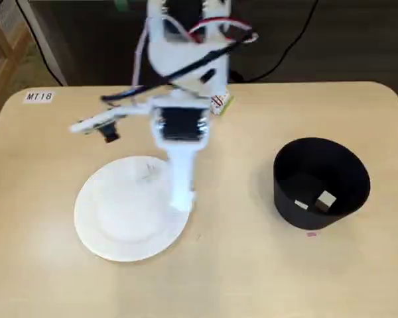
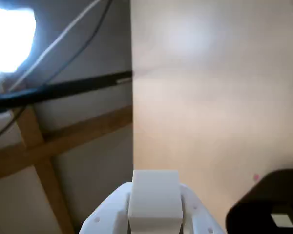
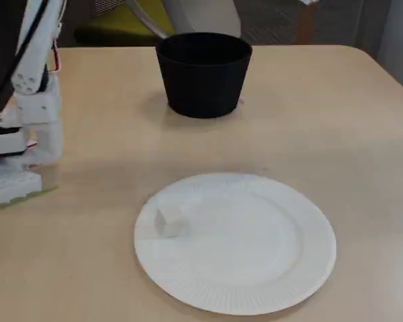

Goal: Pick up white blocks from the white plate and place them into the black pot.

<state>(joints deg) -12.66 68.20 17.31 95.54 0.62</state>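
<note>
The white plate lies on the wooden table, with one white block on it near the rim on the arm's side. The black pot stands apart from the plate, and two white blocks show inside it. My gripper hangs above the plate's right edge in the fixed view from above. In the wrist view it is shut on a white block. The low fixed view shows none of the gripper.
The arm's base stands at the table's edge behind the plate. A label reading MT18 is stuck at the far left corner. A small pink mark lies by the pot. The table's edge runs past the gripper.
</note>
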